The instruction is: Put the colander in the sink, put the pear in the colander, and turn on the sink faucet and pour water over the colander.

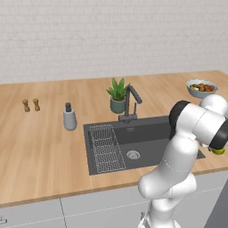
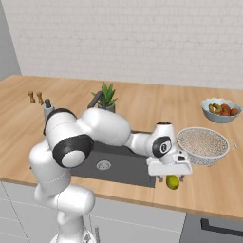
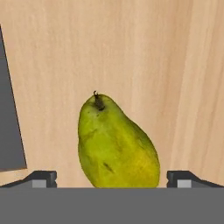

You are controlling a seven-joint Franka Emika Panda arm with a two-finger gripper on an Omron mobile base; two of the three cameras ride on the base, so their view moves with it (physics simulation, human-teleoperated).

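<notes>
no legible text, labels, brand marks, numbers or signs in any view. checked the soap dispenser (image 1: pixel 69 117) at left centre of the left base view, the plant pot (image 1: pixel 118 105) at centre, and the pear (image 3: pixel 114 144) skin in the hand view: all unmarked.

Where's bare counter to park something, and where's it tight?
Free: the wide wood stretch between the shakers and soap dispenser, running down to the front edge left of the sink. Tight: right of the sink, where the colander, pear, open gripper and fruit bowl cluster.
</notes>
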